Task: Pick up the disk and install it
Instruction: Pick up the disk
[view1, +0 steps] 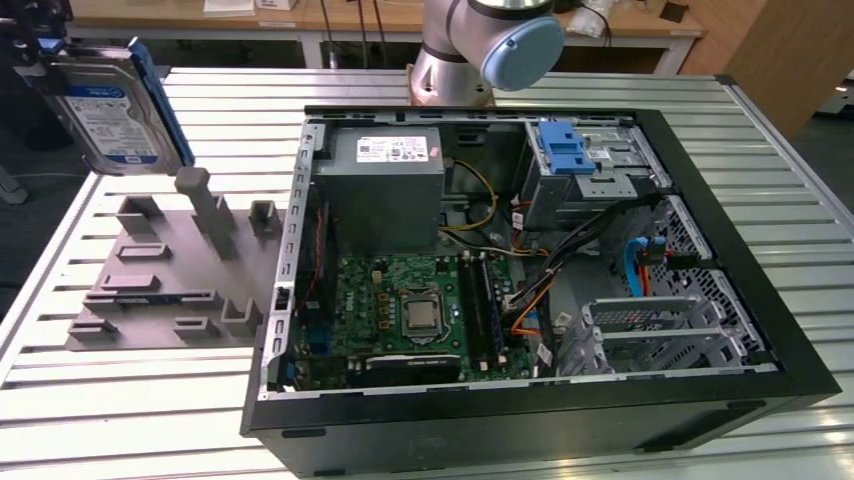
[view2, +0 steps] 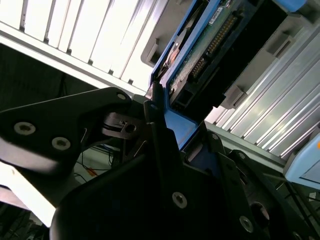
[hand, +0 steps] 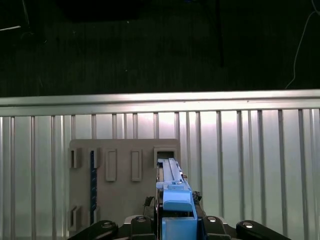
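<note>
Exterior view: disk (view1: 114, 112) aloft at the exterior view's left, tilted, above grey slotted fixture (view1: 167, 270); gripper (view1: 34, 45) at its upper end; open computer case (view1: 534, 250) beside fixture on slatted table (view1: 134, 420).
Second wrist view: gripper (view2: 162, 125) clamped on disk (view2: 200, 55) by its blue frame edge.
First wrist view: disk (hand: 172, 180) edge-on over fixture (hand: 120, 200).

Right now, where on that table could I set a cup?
Free on the ribbed metal table: the strip between the grey fixture and the near edge, and the strip on the exterior view's right of the open black computer case. Crowded: inside the case, full of boards and cables; a blue-framed silver disk hangs by the fixture.
</note>
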